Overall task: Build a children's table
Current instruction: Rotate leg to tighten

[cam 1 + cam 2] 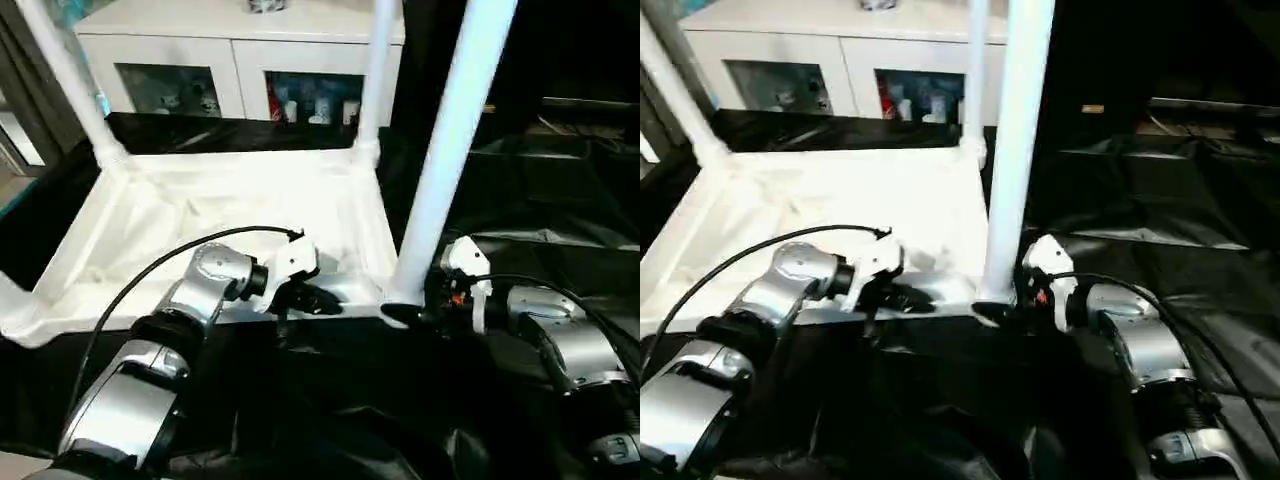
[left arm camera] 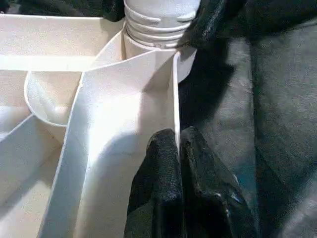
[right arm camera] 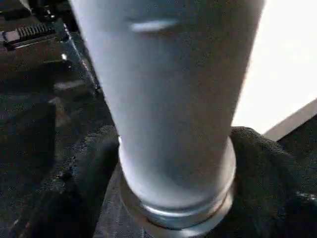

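1. While the children's table (image 1: 215, 215) is lying upside down on black sheeting (image 1: 560, 250), its ribbed underside is facing up and its legs are standing in the corner sockets.
2. Two far legs (image 1: 375, 70) are rising at the back corners, in front of a white cabinet (image 1: 230, 60) with glass doors.
3. Nearest me, the near leg (image 1: 450, 140) is standing at the corner closest to the robot's right arm, leaning slightly, its base sitting at the corner socket (image 1: 395, 300).
4. Reaching in from the left, the left gripper (image 1: 315, 298) is pinching the thin upright rim (image 2: 176, 99) of the table's near edge, just beside that socket; in the left wrist view its two black fingers (image 2: 158, 173) are pressing together with the rim's edge between their tips.
5. Over on the right, the right gripper (image 1: 432, 300) is sitting at the base of the near leg; in the right wrist view its black fingers (image 3: 89, 163) are standing wide on either side of the tube, close against it just above the collar (image 3: 178, 213), though I cannot tell whether they are actually squeezing it.
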Tool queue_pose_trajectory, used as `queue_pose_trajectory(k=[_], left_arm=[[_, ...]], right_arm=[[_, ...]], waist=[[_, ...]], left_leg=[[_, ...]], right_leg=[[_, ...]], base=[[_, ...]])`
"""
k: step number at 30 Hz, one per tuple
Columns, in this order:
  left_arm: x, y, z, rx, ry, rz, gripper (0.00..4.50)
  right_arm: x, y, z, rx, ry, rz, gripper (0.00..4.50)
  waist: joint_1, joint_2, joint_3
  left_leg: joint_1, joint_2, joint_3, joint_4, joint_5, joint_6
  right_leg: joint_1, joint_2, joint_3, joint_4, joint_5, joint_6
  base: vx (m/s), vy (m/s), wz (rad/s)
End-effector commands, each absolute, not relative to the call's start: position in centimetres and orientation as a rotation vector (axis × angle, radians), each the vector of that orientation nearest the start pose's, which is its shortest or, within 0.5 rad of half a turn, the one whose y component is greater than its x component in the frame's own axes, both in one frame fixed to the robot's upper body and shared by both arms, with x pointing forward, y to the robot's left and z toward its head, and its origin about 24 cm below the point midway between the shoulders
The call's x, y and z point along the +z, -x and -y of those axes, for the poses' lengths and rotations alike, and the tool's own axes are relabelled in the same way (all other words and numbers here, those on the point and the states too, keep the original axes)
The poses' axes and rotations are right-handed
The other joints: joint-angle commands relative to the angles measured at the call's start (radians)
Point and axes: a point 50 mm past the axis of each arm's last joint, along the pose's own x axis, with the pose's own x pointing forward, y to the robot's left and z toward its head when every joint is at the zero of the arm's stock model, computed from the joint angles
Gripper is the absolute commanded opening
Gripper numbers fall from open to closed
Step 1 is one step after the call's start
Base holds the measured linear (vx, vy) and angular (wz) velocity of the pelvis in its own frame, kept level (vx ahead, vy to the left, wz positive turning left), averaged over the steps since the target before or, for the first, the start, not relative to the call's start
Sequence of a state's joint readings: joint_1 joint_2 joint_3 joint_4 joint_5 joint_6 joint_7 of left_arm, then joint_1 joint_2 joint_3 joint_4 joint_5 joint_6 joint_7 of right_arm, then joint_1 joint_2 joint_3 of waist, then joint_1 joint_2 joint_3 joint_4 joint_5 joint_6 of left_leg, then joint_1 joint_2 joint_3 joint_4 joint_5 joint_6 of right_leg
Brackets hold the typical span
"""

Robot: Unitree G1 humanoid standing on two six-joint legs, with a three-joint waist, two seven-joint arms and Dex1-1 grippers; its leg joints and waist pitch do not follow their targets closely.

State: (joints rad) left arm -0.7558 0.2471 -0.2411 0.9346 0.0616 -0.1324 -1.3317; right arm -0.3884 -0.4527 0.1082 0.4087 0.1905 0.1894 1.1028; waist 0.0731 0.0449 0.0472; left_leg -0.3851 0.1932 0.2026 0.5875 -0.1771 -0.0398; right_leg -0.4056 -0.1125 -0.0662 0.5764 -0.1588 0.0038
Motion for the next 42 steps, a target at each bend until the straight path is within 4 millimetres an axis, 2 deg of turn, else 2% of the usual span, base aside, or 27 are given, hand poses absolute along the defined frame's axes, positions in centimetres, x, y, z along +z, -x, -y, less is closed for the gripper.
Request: queue_pose_trajectory(k=[1,4,8,10,11,13,18,20,21,22,23,24,26,27,28,30,32,33,35,37,38,39,42], left_arm=[[5.6,-32.8,-10.2,-1.558,-0.376,-0.354,0.00],[5.7,-32.7,-10.3,-1.562,-0.375,-0.355,0.00],[5.7,-32.7,-10.2,-1.557,-0.375,-0.353,0.00],[5.6,-32.9,-10.0,-1.524,-0.378,-0.347,0.00],[5.6,-33.3,-9.7,-1.461,-0.387,-0.342,0.00],[5.5,-33.6,-9.5,-1.425,-0.393,-0.341,0.00],[5.7,-34.8,-7.7,-1.250,-0.369,-0.317,0.00],[5.7,-34.9,-6.6,-1.218,-0.372,-0.311,0.00],[5.7,-35.0,-6.0,-1.198,-0.369,-0.311,0.00],[5.8,-35.1,-5.1,-1.166,-0.366,-0.307,0.00],[5.8,-35.2,-4.4,-1.151,-0.361,-0.305,0.00],[5.8,-35.2,-4.4,-1.150,-0.361,-0.304,0.00],[5.8,-35.0,-3.4,-1.152,-0.382,-0.298,0.00],[5.8,-35.0,-3.3,-1.155,-0.386,-0.299,0.00],[5.7,-34.9,-3.3,-1.162,-0.392,-0.300,0.00],[5.7,-34.9,-3.4,-1.174,-0.395,-0.302,0.00],[5.6,-34.8,-4.2,-1.199,-0.406,-0.308,0.00],[5.6,-34.8,-4.6,-1.209,-0.409,-0.312,0.00],[5.6,-34.8,-5.0,-1.226,-0.412,-0.313,0.00],[5.4,-34.5,-6.0,-1.283,-0.422,-0.322,0.00],[5.4,-34.1,-7.1,-1.349,-0.428,-0.331,0.00],[5.4,-34.0,-7.6,-1.375,-0.434,-0.336,0.00],[5.4,-33.6,-8.7,-1.434,-0.447,-0.339,0.00]], right_arm=[[4.5,-29.0,18.0,1.126,0.127,-0.396,3.36],[4.4,-28.9,17.8,1.139,0.121,-0.401,3.01],[4.2,-28.7,17.5,1.141,0.101,-0.404,2.84],[3.9,-28.8,17.4,1.088,0.089,-0.401,2.80],[3.1,-29.5,17.5,0.965,0.104,-0.409,2.78],[2.7,-29.8,17.6,0.902,0.108,-0.416,2.76],[1.0,-31.3,17.4,0.570,0.015,-0.442,2.75],[0.6,-31.5,16.8,0.488,-0.024,-0.448,2.75],[0.4,-31.7,16.3,0.451,-0.037,-0.453,2.75],[0.1,-31.9,15.4,0.405,-0.037,-0.455,2.75],[0.0,-32.0,14.4,0.391,-0.029,-0.453,2.75],[0.0,-32.0,14.3,0.391,-0.028,-0.452,2.75],[-0.1,-31.9,12.0,0.428,-0.010,-0.431,2.75],[-0.1,-31.8,11.8,0.445,-0.007,-0.425,2.75],[0.0,-31.7,11.4,0.478,-0.002,-0.413,3.31],[0.3,-31.6,11.0,0.522,-0.006,-0.390,3.45],[1.3,-31.8,11.5,0.558,-0.014,-0.320,3.66],[1.7,-32.0,11.9,0.562,-0.005,-0.299,3.66],[2.0,-32.1,12.4,0.574,0.003,-0.286,3.91],[2.6,-31.9,13.4,0.656,0.027,-0.281,3.97],[3.0,-31.5,14.6,0.759,0.051,-0.290,3.97],[3.2,-31.3,15.1,0.803,0.061,-0.295,3.97],[3.6,-30.8,16.1,0.886,0.086,-0.304,3.97]], waist=[[0.003,-0.013,-0.066],[0.005,-0.013,-0.066],[0.006,-0.015,-0.067],[0.007,-0.015,-0.068],[0.007,-0.016,-0.067],[0.000,-0.016,-0.063],[-0.022,-0.017,-0.058],[-0.025,-0.018,-0.057],[-0.027,-0.015,-0.056],[-0.028,-0.005,-0.056],[-0.031,-0.008,-0.056],[-0.033,-0.011,-0.055],[-0.036,-0.010,-0.055],[-0.037,-0.008,-0.054],[-0.038,-0.010,-0.055],[-0.038,-0.009,-0.055],[-0.035,-0.010,-0.058],[-0.037,-0.010,-0.059],[-0.037,-0.009,-0.062],[-0.035,-0.009,-0.065],[-0.035,-0.009,-0.064],[-0.033,-0.011,-0.065],[-0.024,-0.006,-0.073]], left_leg=[[0.023,0.041,-0.012,-0.072,-0.246,0.074],[0.024,0.041,-0.012,-0.074,-0.261,0.058],[0.023,0.041,-0.013,-0.073,-0.240,0.059],[0.021,0.041,-0.012,-0.071,-0.224,0.064],[0.020,0.040,-0.012,-0.071,-0.222,0.064],[0.024,0.036,-0.013,-0.075,-0.268,0.038],[0.031,0.032,-0.021,-0.082,-0.347,-0.008],[0.030,0.031,-0.022,-0.083,-0.361,-0.010],[0.030,0.031,-0.023,-0.084,-0.371,-0.009],[0.033,0.028,-0.025,-0.084,-0.389,-0.014],[0.034,0.029,-0.024,-0.084,-0.395,-0.017],[0.035,0.027,-0.025,-0.085,-0.408,-0.022],[0.034,0.026,-0.027,-0.086,-0.424,-0.020],[0.034,0.025,-0.028,-0.086,-0.433,-0.018],[0.031,0.026,-0.030,-0.087,-0.436,-0.014],[0.031,0.026,-0.029,-0.087,-0.434,-0.008],[0.029,0.028,-0.029,-0.087,-0.418,-0.003],[0.022,0.029,-0.030,-0.089,-0.402,0.002],[0.021,0.030,-0.027,-0.088,-0.372,0.009],[0.018,0.029,-0.024,-0.083,-0.343,0.030],[0.017,0.030,-0.023,-0.083,-0.332,0.037],[0.012,0.032,-0.021,-0.080,-0.305,0.055],[0.012,0.035,-0.017,-0.069,-0.216,0.093]], right_leg=[[0.047,-0.039,0.029,-0.052,-0.186,-0.279],[0.045,-0.039,0.030,-0.054,-0.215,-0.267],[0.046,-0.037,0.031,-0.051,-0.190,-0.267],[0.046,-0.038,0.031,-0.049,-0.173,-0.270],[0.047,-0.038,0.030,-0.049,-0.178,-0.267],[0.042,-0.040,0.030,-0.060,-0.265,-0.248],[0.033,-0.039,0.030,-0.076,-0.403,-0.201],[0.032,-0.039,0.030,-0.082,-0.423,-0.186],[0.031,-0.038,0.030,-0.085,-0.430,-0.180],[0.029,-0.038,0.028,-0.086,-0.448,-0.172],[0.026,-0.037,0.028,-0.090,-0.450,-0.170],[0.024,-0.036,0.027,-0.093,-0.466,-0.162],[0.024,-0.037,0.025,-0.096,-0.486,-0.150],[0.023,-0.037,0.025,-0.099,-0.495,-0.142],[0.027,-0.037,0.024,-0.098,-0.494,-0.137],[0.025,-0.036,0.026,-0.098,-0.482,-0.140],[0.028,-0.039,0.028,-0.095,-0.455,-0.147],[0.033,-0.038,0.028,-0.089,-0.418,-0.158],[0.035,-0.036,0.029,-0.081,-0.343,-0.183],[0.045,-0.036,0.028,-0.072,-0.278,-0.210],[0.044,-0.036,0.030,-0.072,-0.260,-0.216],[0.051,-0.036,0.029,-0.066,-0.222,-0.231],[0.055,-0.034,0.025,-0.047,-0.095,-0.278]], base=[[0.000,0.000,0.00],[0.000,0.000,0.00],[0.000,0.000,0.00],[0.000,0.000,0.00],[0.000,0.000,0.00],[0.000,0.000,0.00],[0.000,0.000,0.00],[0.000,0.000,0.00],[0.000,0.000,0.00],[0.000,0.000,0.00],[0.000,0.000,0.00],[0.000,0.000,0.00],[0.000,0.000,0.00],[0.000,0.000,0.00],[0.000,0.000,0.00],[0.000,0.000,0.00],[0.000,0.000,0.00],[0.000,0.000,0.00],[0.000,0.000,0.00],[0.000,0.000,0.00],[0.000,0.000,0.00],[0.000,0.000,0.00],[0.000,0.000,0.00]])
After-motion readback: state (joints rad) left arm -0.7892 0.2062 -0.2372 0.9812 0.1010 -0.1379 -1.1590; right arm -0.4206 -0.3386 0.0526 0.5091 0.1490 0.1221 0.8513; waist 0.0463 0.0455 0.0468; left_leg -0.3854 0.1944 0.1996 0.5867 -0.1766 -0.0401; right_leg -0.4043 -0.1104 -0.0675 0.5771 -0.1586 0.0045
